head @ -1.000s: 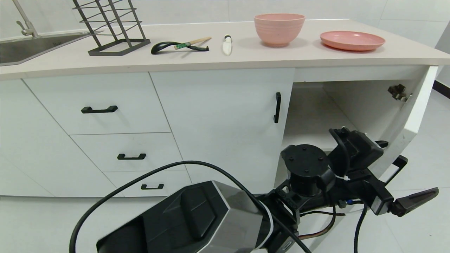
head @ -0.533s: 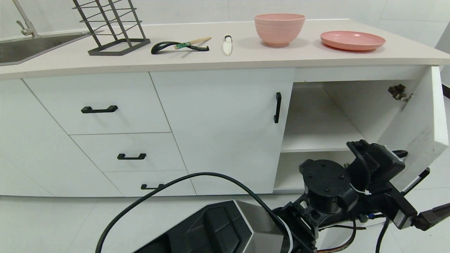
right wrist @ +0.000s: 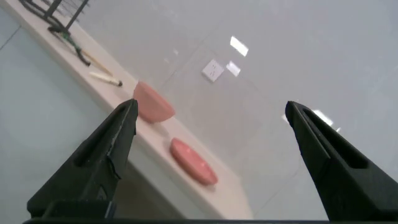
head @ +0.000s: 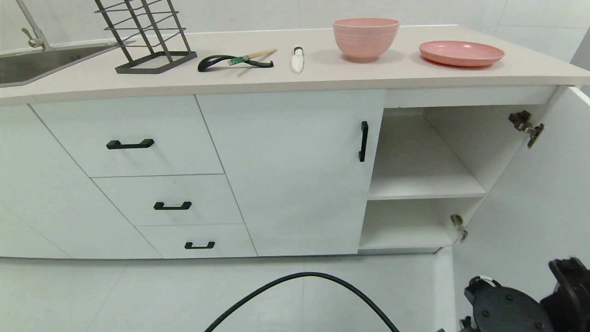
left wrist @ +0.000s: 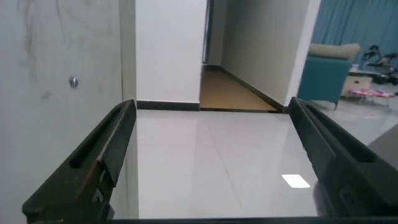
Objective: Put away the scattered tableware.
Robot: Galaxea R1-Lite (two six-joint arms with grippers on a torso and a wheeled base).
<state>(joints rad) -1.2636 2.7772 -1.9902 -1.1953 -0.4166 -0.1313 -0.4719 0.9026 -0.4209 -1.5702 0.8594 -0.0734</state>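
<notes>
Cabinet [head: 456, 138]: door [head: 530, 207] stands wide, mouth unblocked; lower shelf [head: 401, 230] looks passable too.
Counter [head: 276, 78]: gap between bowl [head: 366, 38] and plate [head: 461, 53].

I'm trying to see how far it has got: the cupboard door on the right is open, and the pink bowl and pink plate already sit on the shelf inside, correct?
Not quite. The cupboard door is open, but the pink bowl and pink plate sit on the countertop above, not on the shelf inside, as the head view shows.
</notes>
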